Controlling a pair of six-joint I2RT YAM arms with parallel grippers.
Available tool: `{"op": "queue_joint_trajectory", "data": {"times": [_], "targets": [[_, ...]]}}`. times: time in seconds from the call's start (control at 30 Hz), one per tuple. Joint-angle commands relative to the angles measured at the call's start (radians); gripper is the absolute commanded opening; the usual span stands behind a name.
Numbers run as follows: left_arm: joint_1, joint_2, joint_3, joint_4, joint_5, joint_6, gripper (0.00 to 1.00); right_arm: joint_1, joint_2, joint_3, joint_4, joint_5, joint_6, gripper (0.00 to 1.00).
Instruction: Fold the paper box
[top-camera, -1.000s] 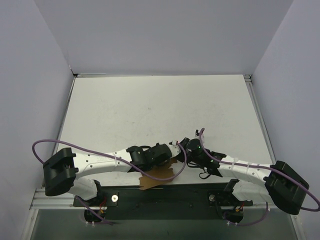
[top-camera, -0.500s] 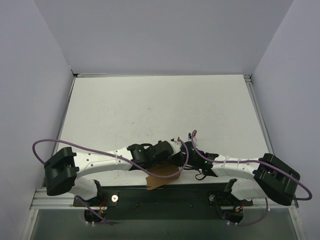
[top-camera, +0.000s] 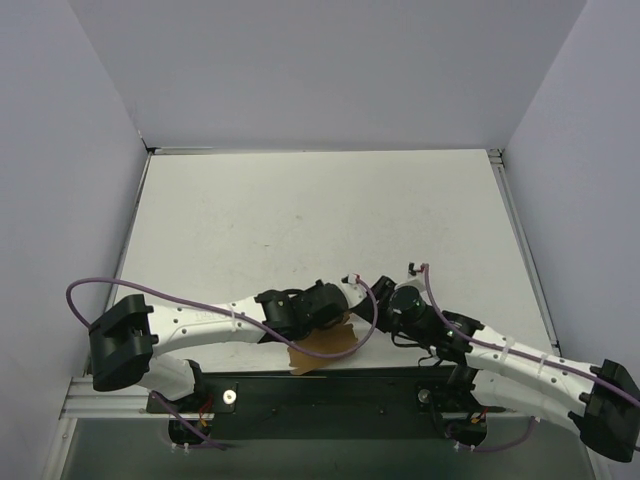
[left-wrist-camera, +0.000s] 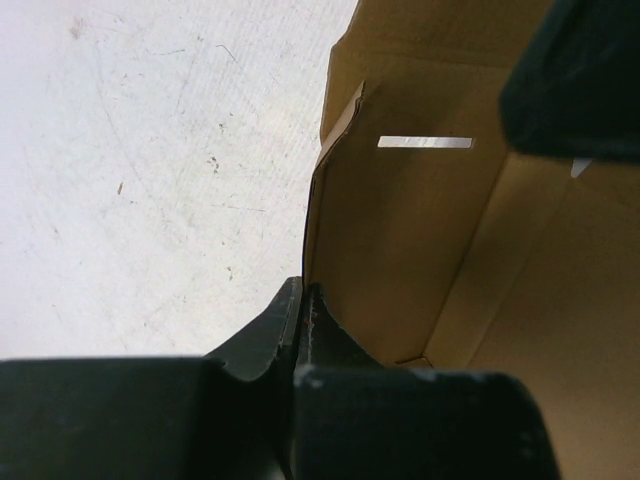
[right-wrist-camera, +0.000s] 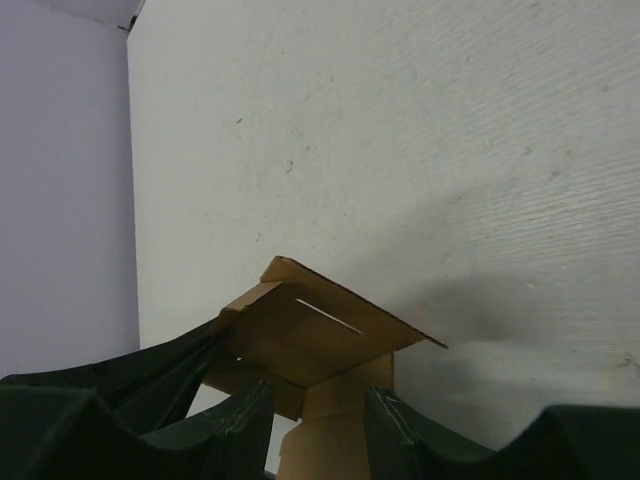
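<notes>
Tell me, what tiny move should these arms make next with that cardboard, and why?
Probably back the right hand away from the box, its jaws opening. The left jaws pinch one wall of the paper box, steadying it, while the right jaws are opening and drawing away, with the box beyond their tips.

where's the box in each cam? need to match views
Top external: box low centre, at the near edge of the table, partly covered.
Left wrist: fills the right half, inner side towards the camera.
Right wrist: bottom centre, folded panel on top.
Shared landmark: the narrow slot cut in the box shows in both wrist views; too small to find from above.
</notes>
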Motion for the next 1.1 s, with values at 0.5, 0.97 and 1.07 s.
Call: {"op": "queue_joint_trajectory", "data": {"times": [0.5,0.97,1.07], "targets": [[-0.038,-0.056,-0.035,0.094,0.063,0.052,0.00,-0.396,0.098,-0.073,0.124,-0.423,-0.425,0.41],[-0.038,0.036,0.002,0.065,0.083,0.028,0.00,-0.235,0.166,-0.063,0.238,-0.379,-0.305,0.38],[-0.038,0.036,0.004,0.065,0.085,0.025,0.00,-0.203,0.198,-0.049,0.252,-0.370,-0.302,0.38]]}}
